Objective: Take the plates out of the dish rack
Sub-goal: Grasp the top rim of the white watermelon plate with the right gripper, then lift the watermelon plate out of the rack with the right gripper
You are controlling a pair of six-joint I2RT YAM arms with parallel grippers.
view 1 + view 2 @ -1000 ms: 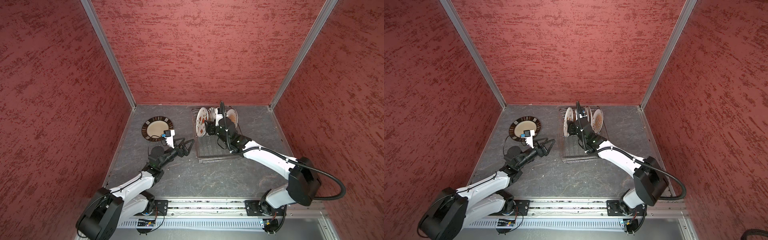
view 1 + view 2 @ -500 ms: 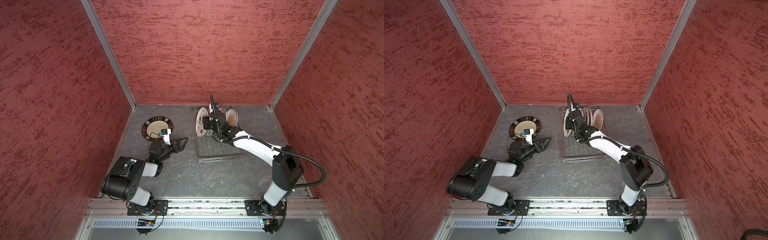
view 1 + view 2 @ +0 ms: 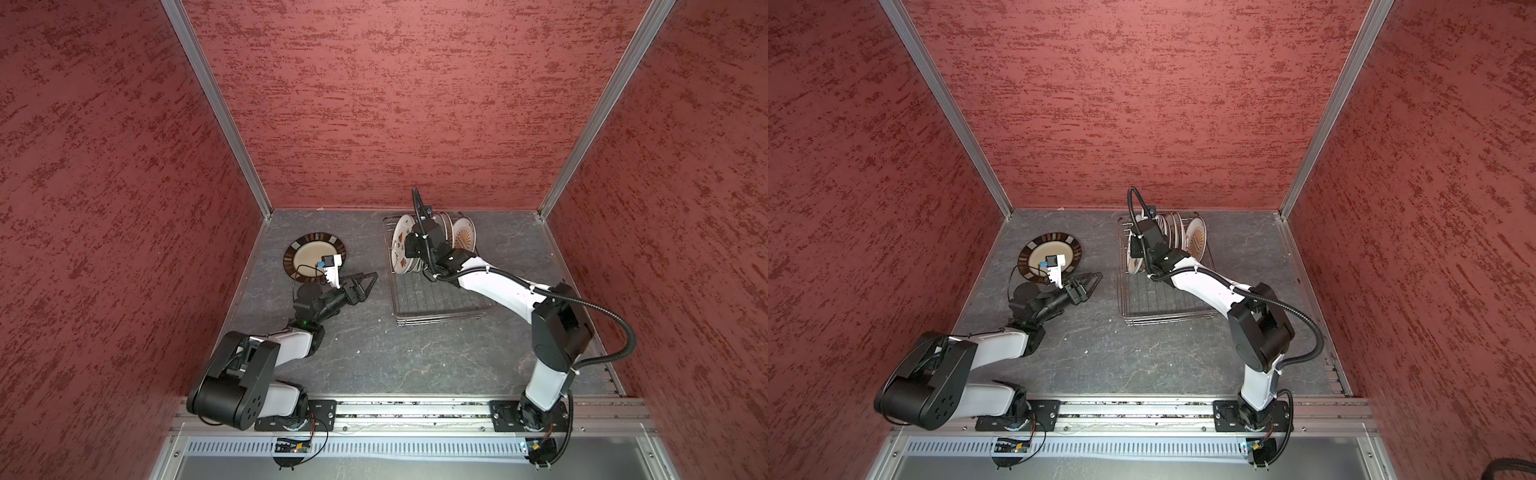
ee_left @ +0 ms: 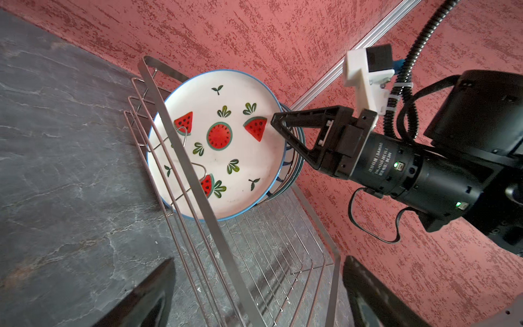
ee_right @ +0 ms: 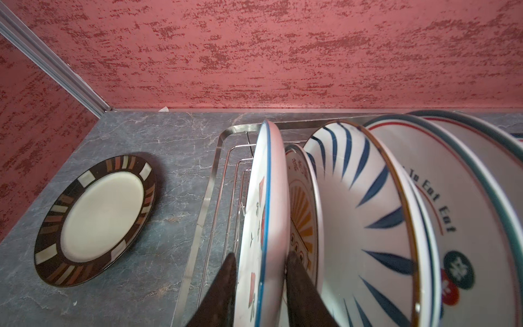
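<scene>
Nearest me, my left gripper (image 3: 371,286) hangs over the table (image 3: 415,357) with its jaws wide and nothing between them. It sits between the dark-rimmed plate (image 3: 307,255), which lies flat, and the rack (image 3: 440,320). Farther back, my right gripper (image 5: 261,254) has its part-open jaws around the rim of the watermelon plate (image 4: 226,158), not yet closed on it. That plate stands upright, leftmost in the row at the rack's far end, with the other plates (image 5: 368,212) upright just beside it.
</scene>
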